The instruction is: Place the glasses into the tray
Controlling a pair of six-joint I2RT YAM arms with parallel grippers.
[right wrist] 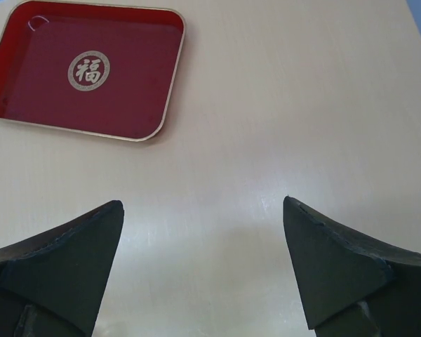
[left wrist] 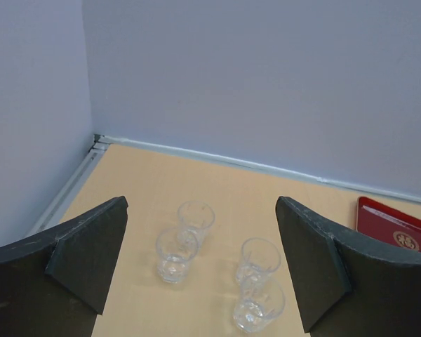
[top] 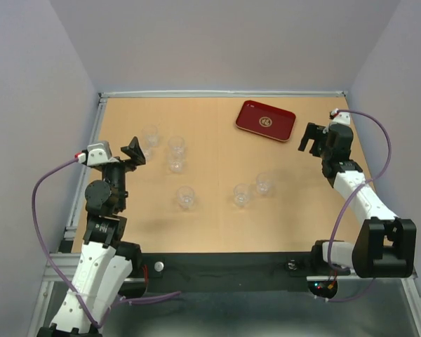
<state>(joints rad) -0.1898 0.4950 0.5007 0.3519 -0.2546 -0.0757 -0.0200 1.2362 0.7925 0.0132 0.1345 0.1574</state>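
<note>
Presumably slick and fragile, the glass tumblers (top: 186, 197) were best gripped mid-wall, while left claw (top: 135, 151) and right claw (top: 310, 138) were spread apart.

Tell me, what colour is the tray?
Dark red tray with a gold emblem; the right wrist view shows it best.

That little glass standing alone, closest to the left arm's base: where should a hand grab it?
Likely the left hand from straight above, closing across the side wall of the glass. It stands upright and round, so any angle suits, and no other glass crowds it.
</note>
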